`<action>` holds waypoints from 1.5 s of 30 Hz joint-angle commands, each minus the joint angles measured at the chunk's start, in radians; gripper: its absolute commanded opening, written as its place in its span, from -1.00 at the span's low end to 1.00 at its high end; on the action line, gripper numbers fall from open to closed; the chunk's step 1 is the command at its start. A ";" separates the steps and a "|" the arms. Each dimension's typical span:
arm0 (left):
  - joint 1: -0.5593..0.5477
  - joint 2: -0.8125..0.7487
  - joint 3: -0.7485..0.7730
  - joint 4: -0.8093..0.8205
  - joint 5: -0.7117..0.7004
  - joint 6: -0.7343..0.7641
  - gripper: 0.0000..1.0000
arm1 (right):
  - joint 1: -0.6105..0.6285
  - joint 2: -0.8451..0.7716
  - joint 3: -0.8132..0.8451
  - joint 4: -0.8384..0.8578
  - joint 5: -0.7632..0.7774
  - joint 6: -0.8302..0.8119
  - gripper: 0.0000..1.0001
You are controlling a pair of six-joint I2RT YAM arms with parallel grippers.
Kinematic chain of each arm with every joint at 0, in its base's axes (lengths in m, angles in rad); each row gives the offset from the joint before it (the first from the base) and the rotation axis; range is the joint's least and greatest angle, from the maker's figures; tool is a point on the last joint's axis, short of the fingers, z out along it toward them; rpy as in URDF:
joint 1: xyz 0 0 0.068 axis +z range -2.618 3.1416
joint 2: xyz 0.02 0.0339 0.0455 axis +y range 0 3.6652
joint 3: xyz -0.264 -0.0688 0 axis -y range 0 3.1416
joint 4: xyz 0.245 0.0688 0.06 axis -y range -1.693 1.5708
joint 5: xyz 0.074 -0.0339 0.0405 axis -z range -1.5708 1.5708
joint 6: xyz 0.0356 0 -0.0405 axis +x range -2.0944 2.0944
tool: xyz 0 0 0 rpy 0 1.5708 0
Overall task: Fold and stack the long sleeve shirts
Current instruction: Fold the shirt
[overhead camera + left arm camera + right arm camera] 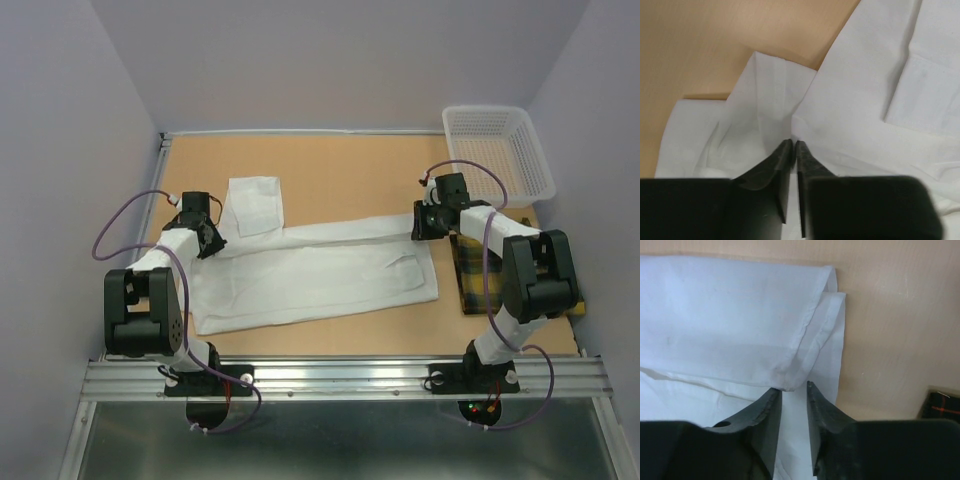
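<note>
1. The white shirt (320, 275) lies flat in the middle of the table (340, 165). It is folded into a long shape that runs from left to right.
2. One folded piece of it sticks up toward the back of the table, near the left end.
3. The left gripper (207, 240) is down at the left end of the white shirt, right on the cloth.
4. Seen from the left wrist, its two black fingers (777, 162) are almost together, with only a thin crack between them. White cloth lies bunched up just past the tips and under them. I cannot tell if a bit of cloth is pinched in the crack.
5. The right gripper (422, 225) is down at the right end of the white shirt, at its back corner.
6. Seen from the right wrist, its fingers (767, 412) stand apart with a clear gap. The stitched edge of the shirt comes down to a point right at the tips. More white cloth shows under the gap. The jaws are not squeezing anything.
7. The plaid shirt (478, 285) lies at the right side of the table, partly under the right arm. It is just beside the white shirt and no gripper touches it.
8. A white basket (497, 150) sits in the back right corner, right behind the plaid shirt.
</note>
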 commanded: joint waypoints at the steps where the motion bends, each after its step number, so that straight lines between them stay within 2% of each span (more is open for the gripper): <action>1: 0.001 -0.057 -0.004 -0.012 -0.029 -0.024 -0.34 | 0.009 -0.046 0.001 0.051 -0.005 0.030 -0.27; 3: 0.001 -0.079 0.001 -0.014 -0.006 -0.019 -0.17 | 0.009 -0.081 0.015 0.048 -0.013 0.033 -0.07; 4: 0.001 -0.102 0.003 -0.019 0.005 -0.016 0.09 | 0.015 -0.099 0.020 0.046 -0.022 0.031 -0.06; 5: 0.001 -0.113 0.009 -0.023 0.023 -0.015 0.12 | 0.017 -0.113 0.027 0.045 -0.025 0.039 0.03; 7: 0.001 -0.146 0.013 -0.032 0.036 -0.009 0.44 | 0.029 -0.157 0.041 0.040 -0.046 0.045 0.06; 10: 0.001 -0.179 0.032 -0.036 0.055 0.002 0.73 | 0.072 -0.187 0.087 0.040 -0.039 0.065 0.06; 15: 0.001 -0.160 0.102 -0.016 0.083 0.007 0.77 | 0.167 -0.109 0.213 0.042 0.035 0.140 0.05; 19: -0.002 -0.124 0.147 -0.011 0.098 -0.002 0.77 | 0.276 0.012 0.319 0.046 0.176 0.246 0.01; 23: -0.009 -0.125 0.155 -0.006 0.100 -0.005 0.77 | 0.367 0.111 0.343 0.062 0.294 0.298 -0.03; 27: -0.012 -0.128 0.136 -0.006 0.100 -0.009 0.77 | 0.413 0.169 0.304 0.075 0.315 0.338 -0.04; 37: -0.015 -0.116 0.119 -0.002 0.103 -0.001 0.77 | 0.496 0.141 0.107 0.095 0.346 0.387 -0.04; 45: -0.016 -0.058 0.176 0.001 0.118 -0.002 0.77 | 0.503 0.096 0.075 0.100 0.346 0.397 -0.04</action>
